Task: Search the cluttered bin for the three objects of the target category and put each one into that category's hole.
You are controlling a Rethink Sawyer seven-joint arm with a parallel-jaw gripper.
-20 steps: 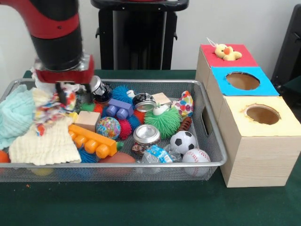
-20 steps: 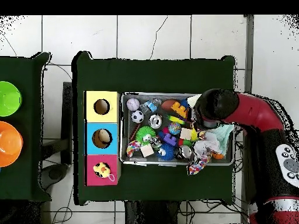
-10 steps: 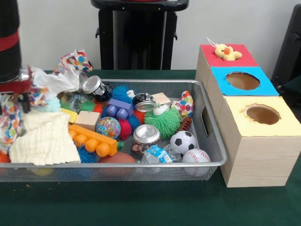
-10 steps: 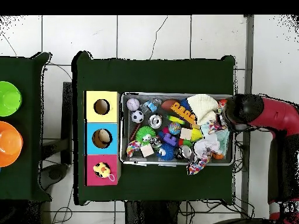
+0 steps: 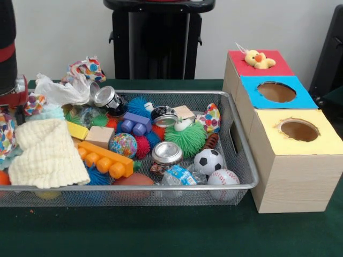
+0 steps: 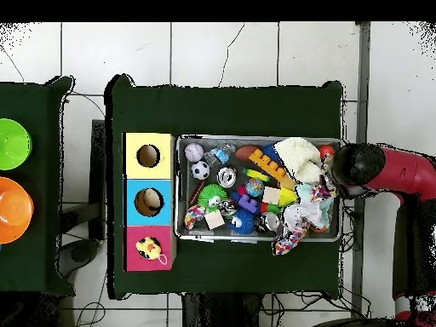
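1. Arm (image 6: 387,170) sits at the bin's end away from the boxes; in front view only its edge shows at far left. Pincer (image 5: 12,99) mostly out of frame, so can't tell how far open or whether it grips anything.
2. Multicoloured polka-dot cloth (image 5: 6,134) hangs just beside pincer, over the wire mesh bin (image 5: 236,139) rim.
3. Cream knit cloth (image 5: 47,152) lies flat in bin w/ long axis running near-to-far, beside orange toy block (image 5: 104,159), whose long axis is diagonal.
4. White crumpled cloth (image 5: 61,90) and another dotted cloth (image 5: 86,68) at far corner.
5. Three-hole box (image 5: 289,155) on green table (image 5: 161,230): yellow, blue, red tops; plush duck (image 5: 257,58) in red hole.
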